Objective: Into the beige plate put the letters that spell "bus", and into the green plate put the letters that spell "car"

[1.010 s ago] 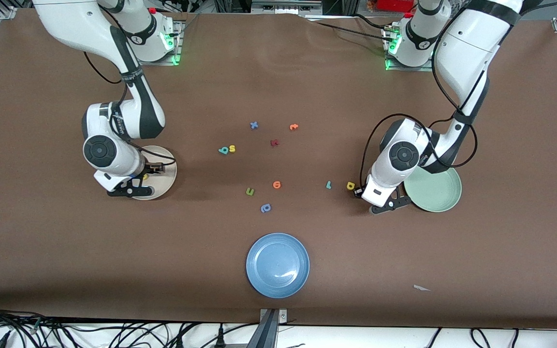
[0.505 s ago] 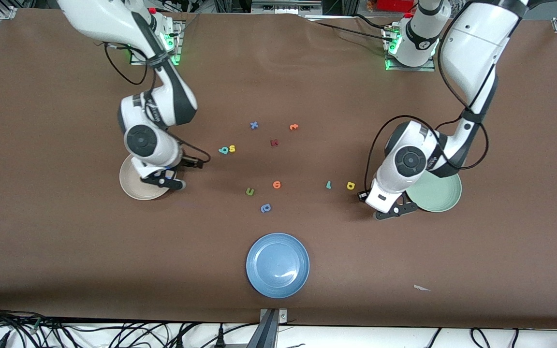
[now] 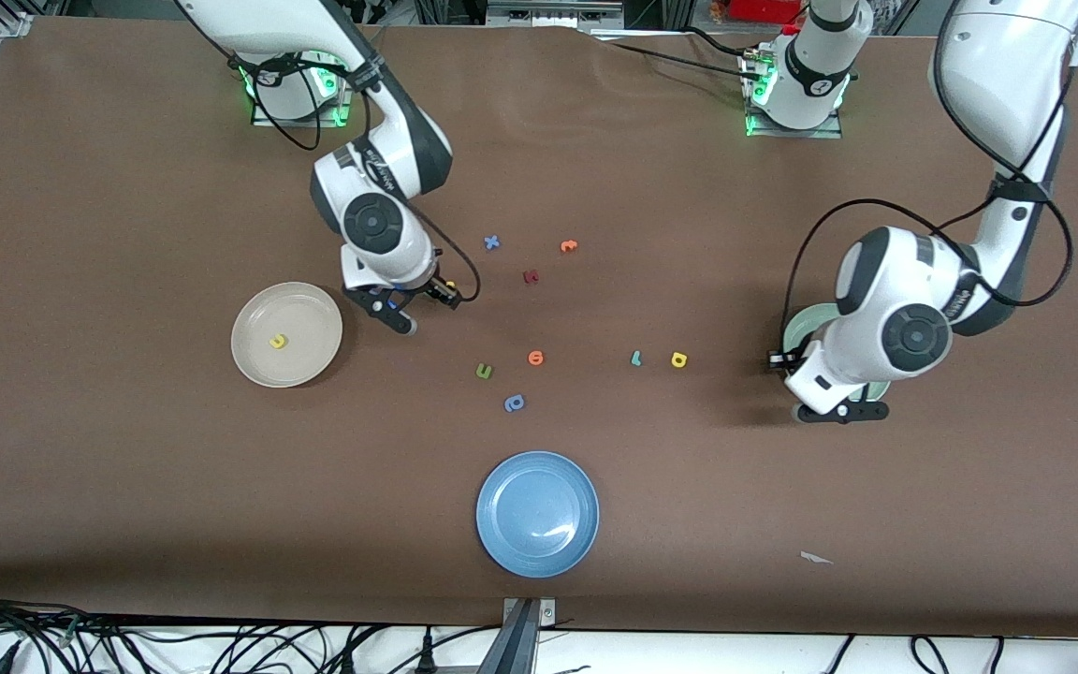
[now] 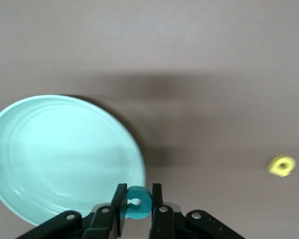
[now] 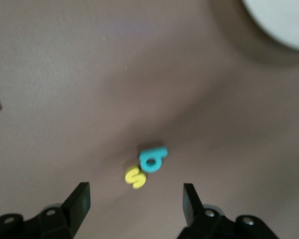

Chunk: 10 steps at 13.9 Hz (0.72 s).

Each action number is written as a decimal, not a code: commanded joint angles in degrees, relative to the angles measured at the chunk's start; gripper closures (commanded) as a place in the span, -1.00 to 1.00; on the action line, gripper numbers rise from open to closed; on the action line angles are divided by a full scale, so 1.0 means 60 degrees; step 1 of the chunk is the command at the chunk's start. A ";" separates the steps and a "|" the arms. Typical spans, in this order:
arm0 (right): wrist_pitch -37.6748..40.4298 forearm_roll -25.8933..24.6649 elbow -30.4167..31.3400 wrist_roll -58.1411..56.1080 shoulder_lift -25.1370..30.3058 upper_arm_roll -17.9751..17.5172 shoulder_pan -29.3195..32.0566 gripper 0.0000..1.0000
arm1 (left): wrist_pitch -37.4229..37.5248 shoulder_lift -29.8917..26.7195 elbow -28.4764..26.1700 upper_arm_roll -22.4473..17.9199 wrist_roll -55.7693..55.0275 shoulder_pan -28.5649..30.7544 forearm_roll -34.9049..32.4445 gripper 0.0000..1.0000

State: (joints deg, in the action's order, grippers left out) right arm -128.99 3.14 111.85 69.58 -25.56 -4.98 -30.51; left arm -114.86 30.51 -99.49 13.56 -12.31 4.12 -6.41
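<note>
My left gripper point(image 4: 138, 206) is shut on the teal "c" point(image 4: 138, 201) and hangs over the rim of the green plate point(image 4: 60, 159), which the arm mostly hides in the front view point(image 3: 796, 326). The yellow "a" point(image 3: 679, 359) and the thin teal "r" point(image 3: 636, 358) lie on the table toward the middle from that plate. My right gripper point(image 5: 134, 199) stands open above the teal "b" point(image 5: 152, 159) and the yellow "s" point(image 5: 135, 177), which lie touching each other. The yellow "u" point(image 3: 278, 342) lies in the beige plate point(image 3: 314, 314).
A blue plate point(image 3: 537, 513) sits near the table's front edge. Loose letters lie mid-table: a blue x point(image 3: 492, 242), an orange one point(image 3: 569, 246), a dark red one point(image 3: 531, 277), a green one point(image 3: 484, 372), another orange one point(image 3: 536, 358) and a blue round one point(image 3: 514, 403).
My right arm left the beige plate, with the yellow "u" now lying in it, and swung over the "b" and "s". My left arm carried the "c" over the green plate's rim.
</note>
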 commanded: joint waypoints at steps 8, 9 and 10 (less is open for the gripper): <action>-0.1291 -0.0099 0.0824 0.3505 -0.0325 0.0157 -0.0042 -0.09 | -0.0017 0.0862 -0.0367 0.0025 0.1085 0.0777 0.0043 -0.39; -0.1454 -0.0099 0.1029 0.3536 -0.0325 0.0157 -0.0057 -0.09 | 0.0041 0.0790 -0.0367 0.0040 0.1085 0.0777 0.0043 -0.99; -0.1600 -0.0099 0.1191 0.3536 -0.0310 0.0157 -0.0043 -0.09 | 0.0085 0.0658 -0.0352 0.0040 0.1056 0.0777 0.0058 -1.00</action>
State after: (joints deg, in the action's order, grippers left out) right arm -135.86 3.14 115.94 88.67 -28.23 -3.93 -30.55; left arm -114.95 36.38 -101.42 13.49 -7.33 8.35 -6.41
